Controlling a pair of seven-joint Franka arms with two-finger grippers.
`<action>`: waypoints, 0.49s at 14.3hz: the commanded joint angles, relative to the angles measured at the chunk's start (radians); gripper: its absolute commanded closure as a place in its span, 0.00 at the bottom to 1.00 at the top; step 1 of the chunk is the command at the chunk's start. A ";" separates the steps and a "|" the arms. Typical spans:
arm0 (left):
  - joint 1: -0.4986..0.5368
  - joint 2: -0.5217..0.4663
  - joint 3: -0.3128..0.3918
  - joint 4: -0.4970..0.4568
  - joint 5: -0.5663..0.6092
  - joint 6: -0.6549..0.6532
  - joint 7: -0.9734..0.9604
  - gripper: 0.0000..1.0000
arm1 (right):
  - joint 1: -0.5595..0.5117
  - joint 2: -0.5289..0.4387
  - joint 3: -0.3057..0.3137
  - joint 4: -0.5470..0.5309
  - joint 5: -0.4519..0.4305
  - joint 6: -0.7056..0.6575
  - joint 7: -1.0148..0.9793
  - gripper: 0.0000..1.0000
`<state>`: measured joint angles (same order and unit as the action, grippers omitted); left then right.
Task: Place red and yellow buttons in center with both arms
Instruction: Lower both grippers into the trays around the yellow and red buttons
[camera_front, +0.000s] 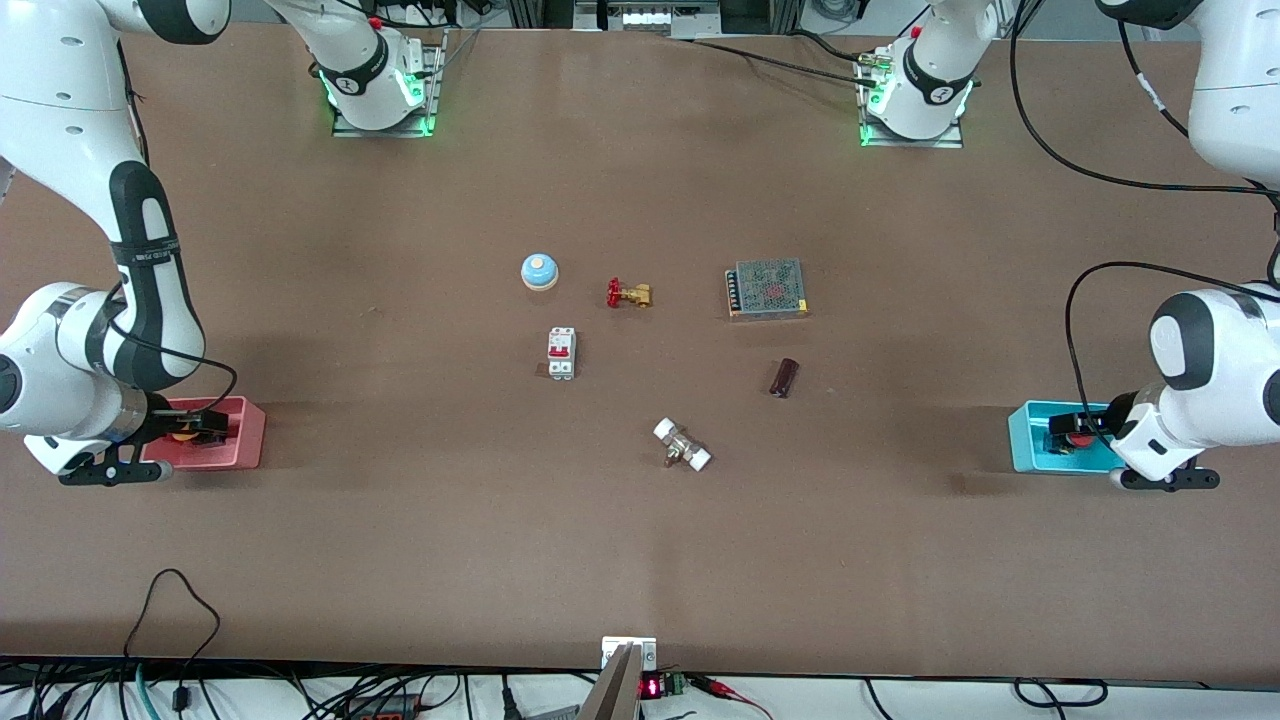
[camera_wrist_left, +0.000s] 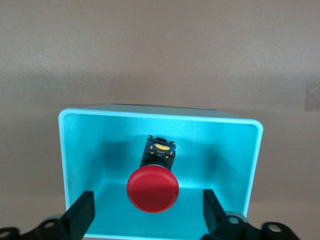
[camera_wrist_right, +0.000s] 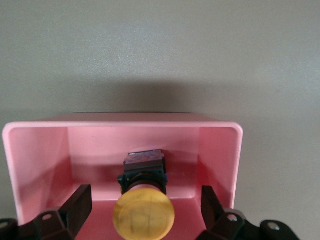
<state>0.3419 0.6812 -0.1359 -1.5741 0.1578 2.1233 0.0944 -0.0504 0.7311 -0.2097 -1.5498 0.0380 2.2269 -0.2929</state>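
Both buttons sit in their bins, each with a gripper spread wide around it.

Lower right of the front view: the left gripper (camera_wrist_left: 150, 215) brackets the red button (camera_wrist_left: 153, 189) in the cyan bin (camera_wrist_left: 80, 150). Lower left: the right gripper (camera_wrist_right: 145, 215) brackets the yellow button (camera_wrist_right: 144, 214) in the pink bin (camera_wrist_right: 30, 150). Both buttons look light, rigid and smooth-capped; the black body probably grips better. The arms reach steeply down at the table's ends, with several small parts in the center (camera_front: 640, 560) between them.

No lettering reads clearly anywhere; a small red-lit display (camera_front: 651, 687) glows at the bench's (camera_front: 400, 560) bottom edge, digits illegible.
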 joint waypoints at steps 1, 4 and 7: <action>0.003 0.011 -0.001 0.017 0.023 0.003 -0.005 0.34 | -0.011 0.013 0.007 0.024 0.019 0.002 -0.025 0.08; 0.000 0.009 -0.001 0.020 0.022 0.003 -0.010 0.54 | -0.011 0.019 0.009 0.027 0.019 0.002 -0.025 0.17; -0.008 0.001 -0.001 0.023 0.017 -0.002 -0.012 0.72 | -0.011 0.025 0.009 0.033 0.017 0.002 -0.028 0.34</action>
<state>0.3388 0.6815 -0.1343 -1.5708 0.1579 2.1251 0.0927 -0.0506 0.7395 -0.2096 -1.5441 0.0382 2.2272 -0.2931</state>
